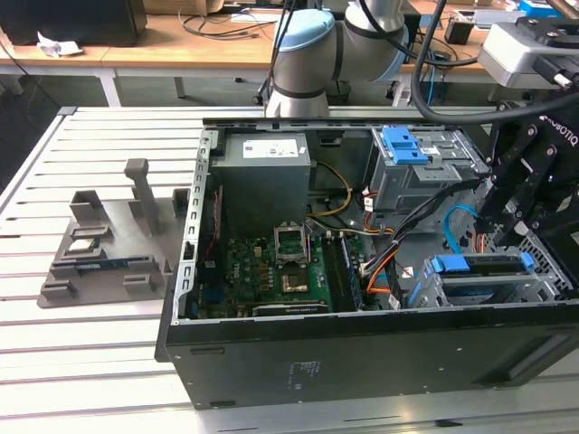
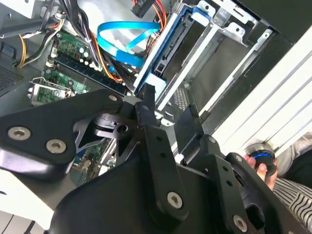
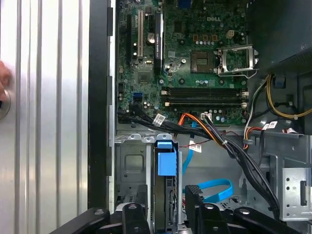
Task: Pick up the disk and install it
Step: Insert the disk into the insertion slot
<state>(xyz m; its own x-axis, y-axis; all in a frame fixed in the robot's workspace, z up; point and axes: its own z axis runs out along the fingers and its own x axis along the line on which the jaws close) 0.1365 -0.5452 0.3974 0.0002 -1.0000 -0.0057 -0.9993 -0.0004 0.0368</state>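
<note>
I have the gripper [image 1: 523, 226] over the open computer case [image 1: 362, 362], above the drive cage [image 1: 543, 285] in the corner on the exterior view's right. The disk [image 1: 484, 265], blue carrier frame and all, sits on edge in that cage, its blue tab toward the motherboard [image 1: 271, 271]. In the first wrist view the disk [image 3: 165, 185] stands upright in the cage slot, and my two black fingers [image 3: 134, 219] straddle it, one on either side of the frame; the jaws are parted above it. The second wrist view shows the disk [image 2: 161, 63] running along the cage rails, with a fingertip [image 2: 146, 105] just at its blue tab. A loop of blue ribbon cable [image 3: 212, 190] lies just beside the cage, between it and the bundle of black and orange wires. Farther from the cage, the grey power supply box [image 1: 262, 172] sits at the case's far corner, and a second blue-tabbed bay [image 1: 407, 145] is next to it. Outside the case, well apart from the cage, a grey parts fixture [image 1: 99, 244] rests on the slatted table [image 1: 90, 362]. A person's hand [image 2: 261, 168] rests on a round button beyond the case wall.
</note>
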